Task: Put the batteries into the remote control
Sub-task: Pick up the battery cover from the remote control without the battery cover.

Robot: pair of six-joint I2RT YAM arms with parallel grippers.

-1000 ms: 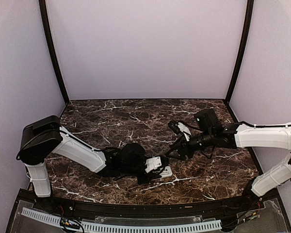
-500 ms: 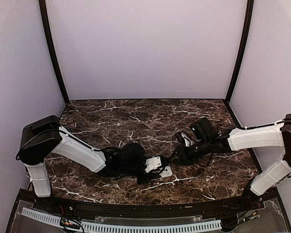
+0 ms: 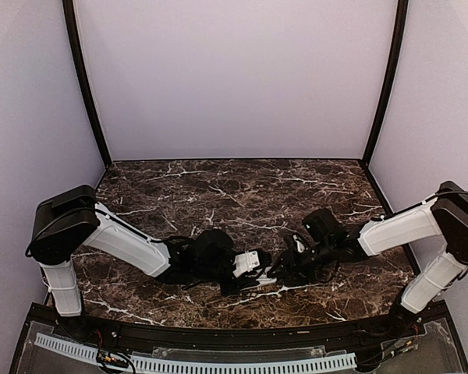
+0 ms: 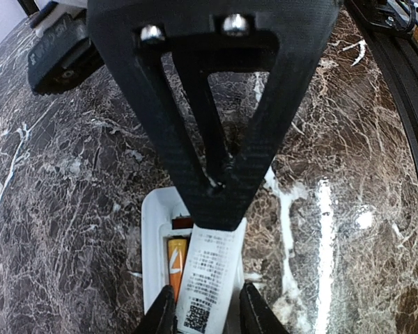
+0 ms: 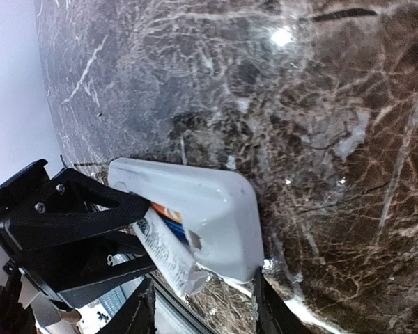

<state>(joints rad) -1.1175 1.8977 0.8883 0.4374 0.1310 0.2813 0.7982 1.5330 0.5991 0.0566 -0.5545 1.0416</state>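
Observation:
The white remote control point(image 4: 153, 229) lies back up on the marble, seen as a small white shape point(image 3: 265, 276) in the top view. An orange battery point(image 4: 175, 268) sits in its bay. In the right wrist view a sliver of blue point(image 5: 175, 221) shows beside the orange point(image 5: 166, 210). A whitish cover plate point(image 4: 209, 278) with printed text and a QR code slants over the bay. My left gripper point(image 4: 209, 314) is part open around it. My right gripper point(image 5: 203, 309) stands open around the remote's far end point(image 5: 216, 209). One of its black fingers point(image 4: 216, 139) hangs over the cover's far edge.
Dark veined marble tabletop point(image 3: 218, 195) enclosed by pale walls. A black raised rim point(image 4: 404, 104) runs along the near edge, close to the remote. Both arms meet low at the table's front middle.
My right arm has come down and to the left, from above the table to the remote's end, and its jaws have narrowed. The left arm and the cover plate have stayed put.

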